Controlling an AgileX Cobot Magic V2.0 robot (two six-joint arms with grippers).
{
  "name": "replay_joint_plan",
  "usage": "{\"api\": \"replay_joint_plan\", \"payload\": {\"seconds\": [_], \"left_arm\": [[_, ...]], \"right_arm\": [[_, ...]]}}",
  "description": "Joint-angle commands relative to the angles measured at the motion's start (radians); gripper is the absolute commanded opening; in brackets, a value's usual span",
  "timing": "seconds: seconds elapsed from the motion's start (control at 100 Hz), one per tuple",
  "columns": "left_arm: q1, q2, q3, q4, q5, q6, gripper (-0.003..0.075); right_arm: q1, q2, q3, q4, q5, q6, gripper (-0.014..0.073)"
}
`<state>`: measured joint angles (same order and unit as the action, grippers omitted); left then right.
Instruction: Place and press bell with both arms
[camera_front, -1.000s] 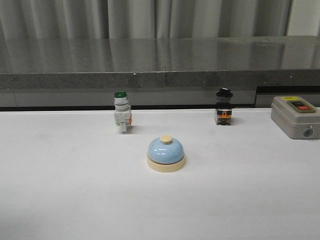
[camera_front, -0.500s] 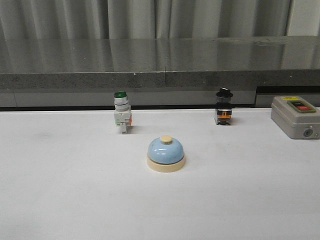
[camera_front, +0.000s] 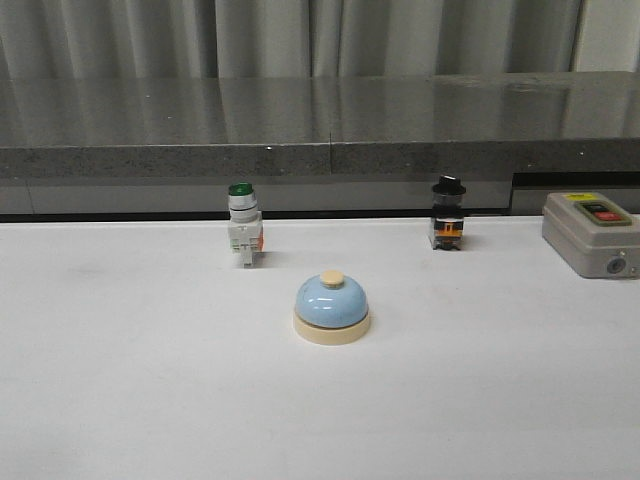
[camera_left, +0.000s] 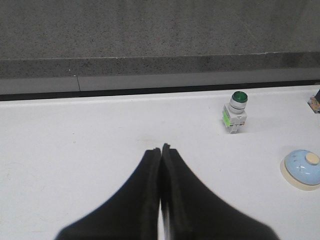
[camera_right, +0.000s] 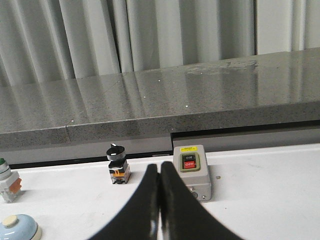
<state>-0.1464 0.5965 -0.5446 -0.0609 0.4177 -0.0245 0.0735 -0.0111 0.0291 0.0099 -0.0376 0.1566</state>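
Note:
The bell (camera_front: 332, 307), a light-blue dome on a cream base with a cream button, stands upright on the white table (camera_front: 150, 400) near the middle. It also shows in the left wrist view (camera_left: 303, 169) and at the edge of the right wrist view (camera_right: 16, 227). My left gripper (camera_left: 161, 148) is shut and empty above the table, well to the bell's left. My right gripper (camera_right: 159, 165) is shut and empty, off to the bell's right, in front of the grey box. Neither arm shows in the front view.
A green-capped white push-button switch (camera_front: 243, 226) stands behind the bell to the left. A black-knobbed switch (camera_front: 447, 215) stands behind to the right. A grey box with red and green buttons (camera_front: 592, 234) sits at the right edge. A grey stone ledge (camera_front: 320, 125) runs along the back.

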Motion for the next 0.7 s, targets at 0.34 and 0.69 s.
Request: {"api": "replay_joint_plan", "payload": {"seconds": [0.34,0.69], "left_arm": [[0.002,0.0,-0.018,0.019,-0.095,-0.003,-0.0021],[0.011,-0.14,0.217,0.128,-0.489,-0.003,-0.0021]], "right_arm": [[-0.007,-0.019,-0.02,-0.01,-0.084,-0.001,-0.0064],[-0.007,-0.019,-0.02,-0.01,-0.084,-0.001,-0.0064]]}}
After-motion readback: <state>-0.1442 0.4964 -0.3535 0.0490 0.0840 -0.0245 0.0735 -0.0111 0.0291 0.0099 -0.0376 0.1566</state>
